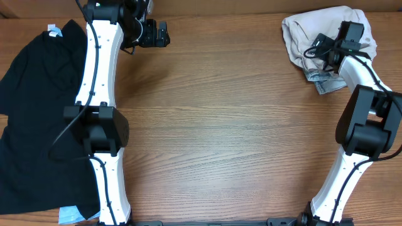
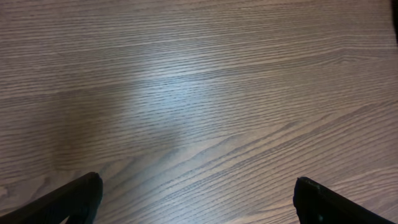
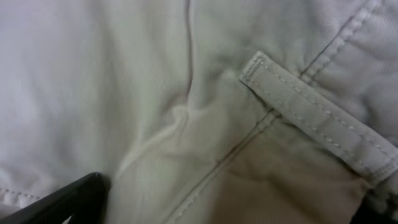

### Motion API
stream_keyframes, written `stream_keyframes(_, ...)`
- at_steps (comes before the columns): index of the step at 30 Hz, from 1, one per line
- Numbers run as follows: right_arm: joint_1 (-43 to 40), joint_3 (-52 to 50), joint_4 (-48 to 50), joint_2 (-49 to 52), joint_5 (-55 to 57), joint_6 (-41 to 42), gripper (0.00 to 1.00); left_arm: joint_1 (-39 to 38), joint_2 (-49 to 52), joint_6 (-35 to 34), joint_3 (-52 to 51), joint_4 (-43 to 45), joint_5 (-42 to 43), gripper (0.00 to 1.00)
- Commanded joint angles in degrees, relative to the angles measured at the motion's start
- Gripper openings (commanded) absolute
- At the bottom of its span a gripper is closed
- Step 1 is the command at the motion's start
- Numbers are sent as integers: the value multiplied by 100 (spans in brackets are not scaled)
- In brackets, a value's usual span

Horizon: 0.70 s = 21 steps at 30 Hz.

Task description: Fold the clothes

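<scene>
The clothes lie in two places. Crumpled cream-beige shorts (image 1: 314, 28) are heaped at the far right, with a bit of light denim (image 1: 321, 82) poking out beneath them. A big black top (image 1: 34, 113) is spread along the left edge. My right gripper (image 1: 320, 49) hovers open right over the beige heap. In the right wrist view the beige shorts (image 3: 124, 81) and a belt loop (image 3: 311, 112) fill the frame, with one dark fingertip (image 3: 81, 199) resting against the cloth. My left gripper (image 1: 160, 32) stands open above bare wood (image 2: 199, 93) left of centre, with nothing between its fingertips (image 2: 87, 190).
The wooden table (image 1: 220, 125) stretches between the two arms. The left arm's white links (image 1: 100, 94) run beside the black top. A small light-blue item (image 1: 72, 215) peeks out at the front left corner.
</scene>
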Motion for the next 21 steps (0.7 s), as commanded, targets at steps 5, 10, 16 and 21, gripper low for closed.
stream_keyframes(5,472,-116,-1272,442,-1097,636,100,-39,9,87,-46,-28,-31,100)
stream_keyframes(10,472,-90,-1405,-7,-905,782,100,-39,9,87,-46,-22,-17,100)
stream_keyframes(16,400,323,-1635,-822,-289,656,100,-37,9,92,-46,-17,-35,100)
stream_keyframes(21,306,935,-2223,-1447,-210,498,100,-37,9,92,-46,-20,-35,100)
